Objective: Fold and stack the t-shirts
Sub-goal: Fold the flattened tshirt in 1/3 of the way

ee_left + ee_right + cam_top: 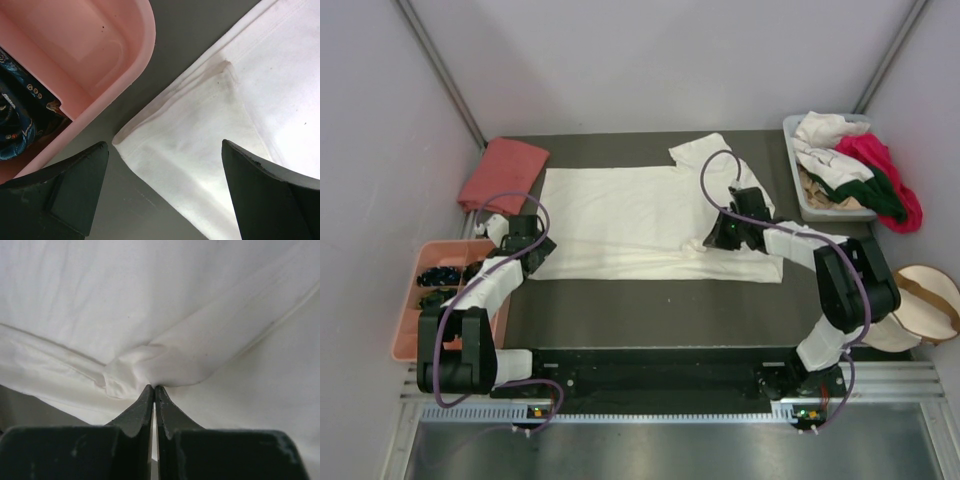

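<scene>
A large cream-white t-shirt (640, 220) lies spread flat across the middle of the dark table (650, 310), its hem to the left and a sleeve turned up at the far right. The right gripper (154, 386) sits low over the shirt's right part, its jaws pressed together on a small puckered fold of the cloth, beside a seamed edge that runs diagonally away. The left gripper (165, 150) hangs over the shirt's near-left corner with its jaws spread wide, holding nothing: one finger (65, 195) is above bare table beside the pink compartment tray (135, 55), the other (270, 195) is above the cloth. The corner there is folded back on itself and shows a faint brownish smudge along the stitched hem. Dark blue patterned items lie in one tray compartment; any print on them is too blurred to read. A salmon-pink t-shirt (503, 172) lies folded at the far left corner. At the far right a grey bin (790, 125) holds a heap of white (825, 128), magenta (880, 160) and dark green (882, 200) shirts, some draped over its rim. A round beige pouch (925, 300) with a tan strap rests near the right arm.
</scene>
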